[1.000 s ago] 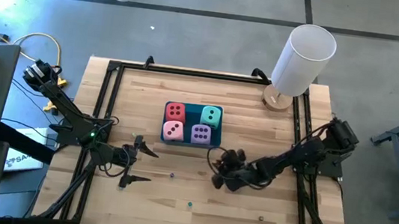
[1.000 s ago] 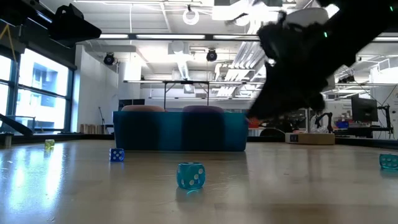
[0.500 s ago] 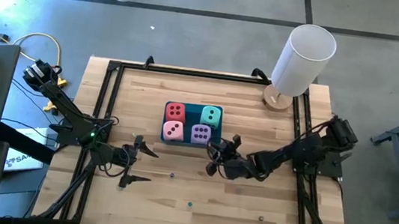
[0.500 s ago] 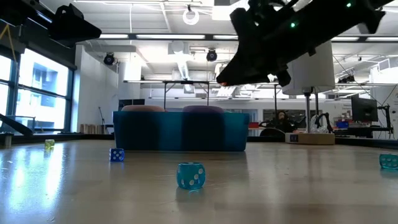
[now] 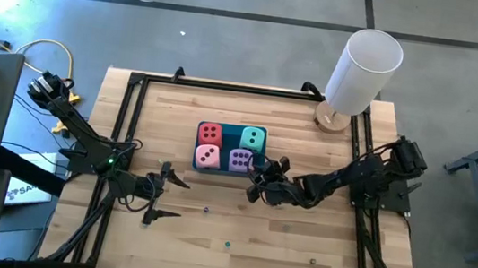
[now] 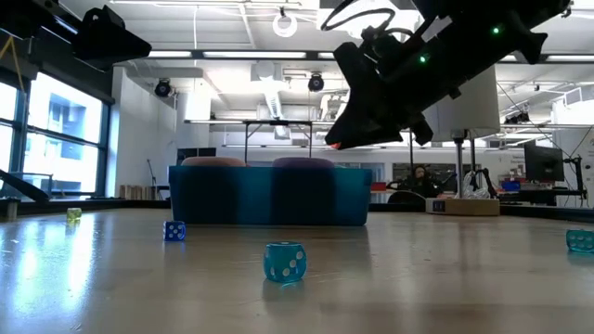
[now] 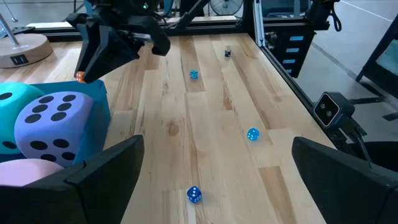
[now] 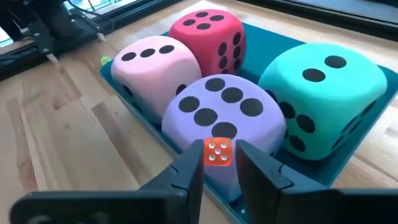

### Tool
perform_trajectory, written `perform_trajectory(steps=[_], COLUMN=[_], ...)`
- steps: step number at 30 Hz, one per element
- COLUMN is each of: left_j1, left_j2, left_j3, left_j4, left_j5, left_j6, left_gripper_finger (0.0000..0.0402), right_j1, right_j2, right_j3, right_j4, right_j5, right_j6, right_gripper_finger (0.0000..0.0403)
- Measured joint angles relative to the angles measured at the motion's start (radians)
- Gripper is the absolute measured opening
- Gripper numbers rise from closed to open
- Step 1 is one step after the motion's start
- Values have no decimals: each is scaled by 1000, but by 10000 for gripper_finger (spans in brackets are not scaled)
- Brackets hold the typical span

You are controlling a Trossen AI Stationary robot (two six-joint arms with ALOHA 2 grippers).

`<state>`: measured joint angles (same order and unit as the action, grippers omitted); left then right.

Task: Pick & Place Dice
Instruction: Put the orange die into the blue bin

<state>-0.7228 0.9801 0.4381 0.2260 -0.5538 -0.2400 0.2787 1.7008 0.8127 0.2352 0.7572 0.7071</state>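
A blue tray [image 5: 229,169] in the middle of the table holds four soft dice: red [image 5: 210,133], teal [image 5: 254,139], pink [image 5: 208,156] and purple [image 5: 240,159]. The right wrist view shows them close: purple die [image 8: 227,106], pink die [image 8: 155,62]. My right gripper [image 5: 258,174] hovers at the tray's near right corner, shut on a tiny orange die [image 8: 218,152] just in front of the purple die. My left gripper [image 5: 174,197] is open and waits high over the table to the left of the tray. My right gripper pinches the tiny orange die [image 8: 218,152] between its two fingertips [image 8: 190,169], by two opposite faces. The fingers slant down from the table's right side toward the tray. The die is lifted clear of the table, above tray height in the low view [image 6: 332,144].
Tiny dice lie scattered on the wood: a blue one [image 6: 174,231], a teal one [image 6: 284,262], a yellow-green one [image 6: 73,214] and another teal one [image 6: 580,240]. A white cylinder [image 5: 364,67] on a round wooden base stands at the far right corner. Black rails frame the table.
My right gripper has risen from near the table and moved toward the far edge and the tray, carrying the tiny orange die with it. It now stands at the tray's near right corner. The left arm has kept still.
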Motion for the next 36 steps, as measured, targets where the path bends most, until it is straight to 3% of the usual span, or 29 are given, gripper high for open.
perform_trajectory(steps=[10,17,36], left_j1=[0,0,0], left_j2=[0,0,0], left_j3=[0,0,0], left_j4=[0,0,0], left_j5=[0,0,0], left_j6=[-1,-4,-4], left_gripper_finger=[399,399,399], right_j1=[-19,-34,-33], right_j2=[0,1,1], right_j3=[0,0,0], right_j4=[-13,-130,-137], right_j5=[0,6,-11], right_j6=[6,101,101], right_gripper_finger=[128,158,163])
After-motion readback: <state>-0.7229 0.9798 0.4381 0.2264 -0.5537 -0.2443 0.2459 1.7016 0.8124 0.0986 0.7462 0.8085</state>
